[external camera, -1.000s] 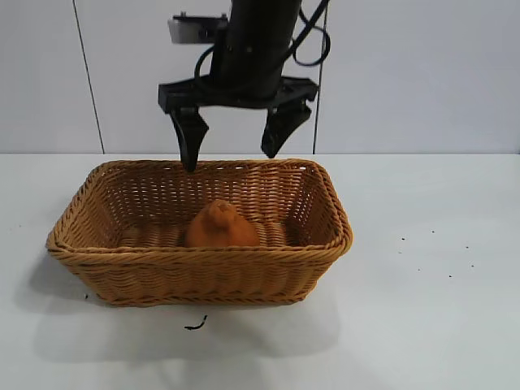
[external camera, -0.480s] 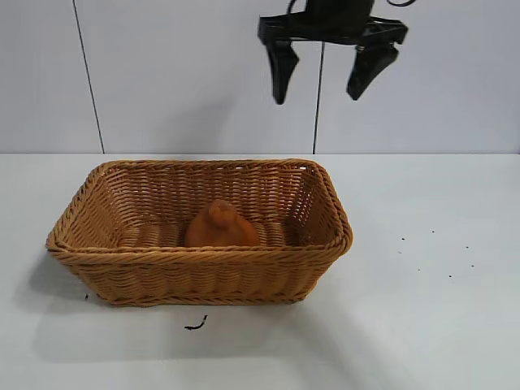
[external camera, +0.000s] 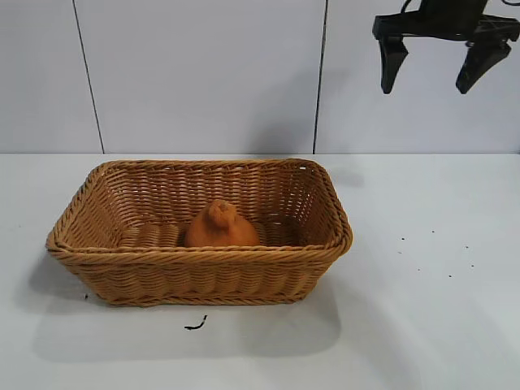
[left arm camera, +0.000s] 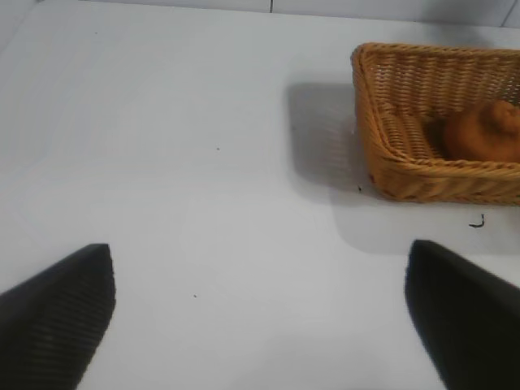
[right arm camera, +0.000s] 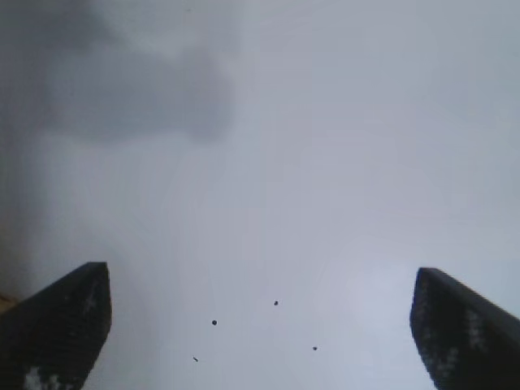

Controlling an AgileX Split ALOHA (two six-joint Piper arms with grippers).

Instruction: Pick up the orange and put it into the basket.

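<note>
The dull orange (external camera: 219,227), lumpy with a bump on top, sits on the floor of the tan wicker basket (external camera: 203,166) at the table's left-middle. My right gripper (external camera: 426,88) hangs high at the upper right, well clear of the basket, open and holding nothing. Its own view shows the right gripper (right arm camera: 260,272) spread wide over bare white table. My left gripper (left arm camera: 258,246) is also open and empty above the table. The left wrist view shows the basket (left arm camera: 370,106) and the orange (left arm camera: 487,134) far off to one side.
A small dark curled scrap (external camera: 195,325) lies on the white table just in front of the basket. Tiny dark specks (external camera: 431,252) dot the table to the right, and the specks (right arm camera: 214,322) show under the right gripper. A grey panelled wall stands behind.
The right gripper has risen from just above the basket's far rim and swung to the upper right, staying open. The orange stays put in the basket.
</note>
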